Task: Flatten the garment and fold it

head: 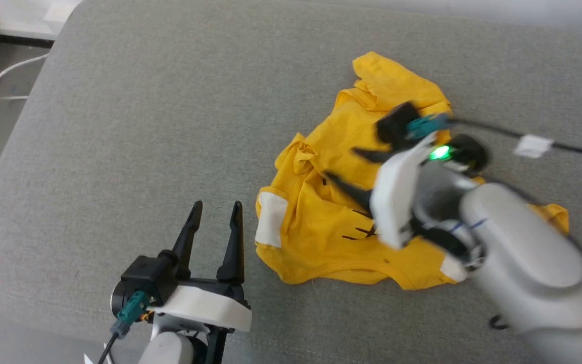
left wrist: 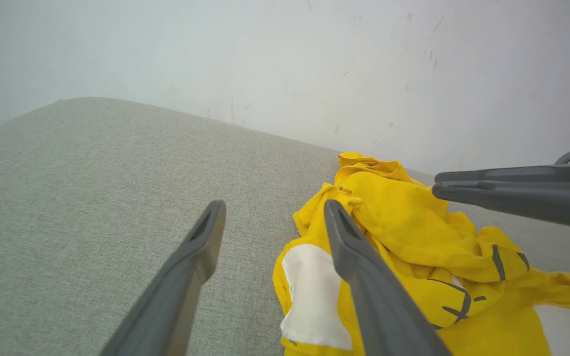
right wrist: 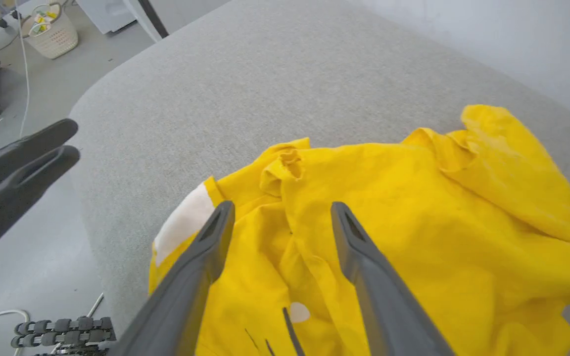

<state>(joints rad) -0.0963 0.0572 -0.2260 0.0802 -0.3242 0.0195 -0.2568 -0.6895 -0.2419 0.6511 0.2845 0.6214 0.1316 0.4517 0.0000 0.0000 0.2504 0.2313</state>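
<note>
- The garment (head: 321, 222) lies crumpled on the right half of the grey padded bench (head: 144, 126), yellow cloth bunched and folded over itself, nowhere near flat.
- The right claw (head: 342, 164) hovers over the middle of the heap with its fingers spread and nothing between them.
- The left claw (head: 217, 206) sits just off the shirt's near-left edge beside a white patch (head: 271, 220), fingers wide apart and empty.
- Risk one: the layers are stacked here. A pinch in the middle would likely catch two thicknesses, and the pull would only tighten the wad.
- Risk two: with only one claw gripping, the whole bundle could slide across the bench instead of spreading out.
- Risk three: the dark cable (head: 498, 132) trails over the far side of the shirt, and a wide sweep might drag it through the cloth.
- The hem and sleeves are hard to tell apart in this tangle, so a wrong corner is easy to pick.
</note>
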